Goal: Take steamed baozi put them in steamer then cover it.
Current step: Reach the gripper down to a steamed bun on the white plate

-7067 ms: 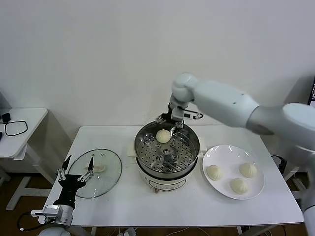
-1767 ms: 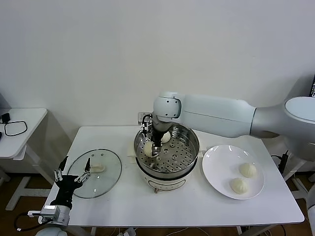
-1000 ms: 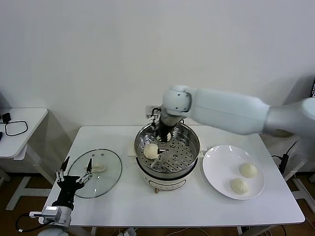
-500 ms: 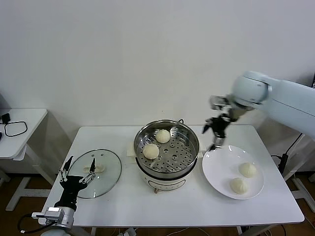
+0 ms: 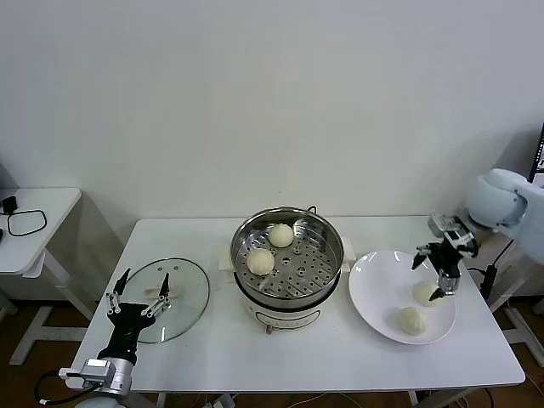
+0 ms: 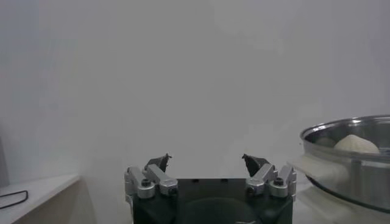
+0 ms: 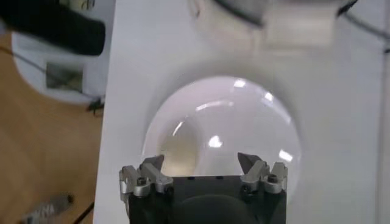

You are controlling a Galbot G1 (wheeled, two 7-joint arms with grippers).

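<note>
Head view is showing you two buns [image 5: 269, 248] sitting in the steamer [image 5: 288, 263], two waiting on the plate [image 5: 374, 293] under your open, empty right pincer [image 5: 432, 272], lid [image 5: 182, 297] uncovered beside it.

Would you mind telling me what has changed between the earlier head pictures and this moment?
The right gripper let a second baozi go in the steamer beside the first baozi, then swung right, out over the white plate, open and empty above the two buns left there. The plate held three earlier. The glass lid and the left gripper stayed put.
</note>
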